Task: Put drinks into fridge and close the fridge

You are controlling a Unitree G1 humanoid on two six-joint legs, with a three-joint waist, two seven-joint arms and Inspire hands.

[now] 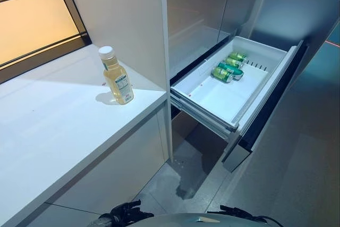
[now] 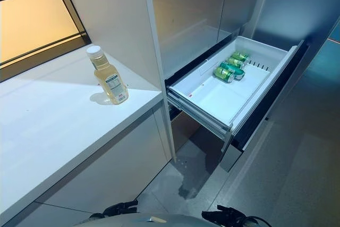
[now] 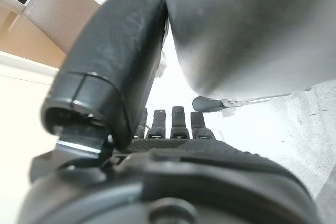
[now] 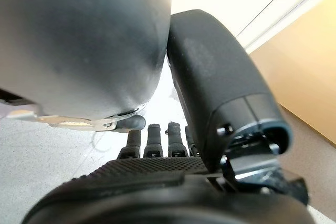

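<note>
A bottle of pale yellow drink with a white cap stands upright on the white counter, near its right end. To its right the fridge's white drawer is pulled out, and several green cans lie at its far end. My left hand hangs low beside my body, fingers straight and holding nothing. My right hand hangs the same way on the other side, also empty. Both hands show only as dark shapes at the bottom edge of the eye views, far from the bottle and the drawer.
A white upright panel separates the counter from the fridge. The drawer's dark front panel juts out over the grey floor. A window with an orange glow runs behind the counter.
</note>
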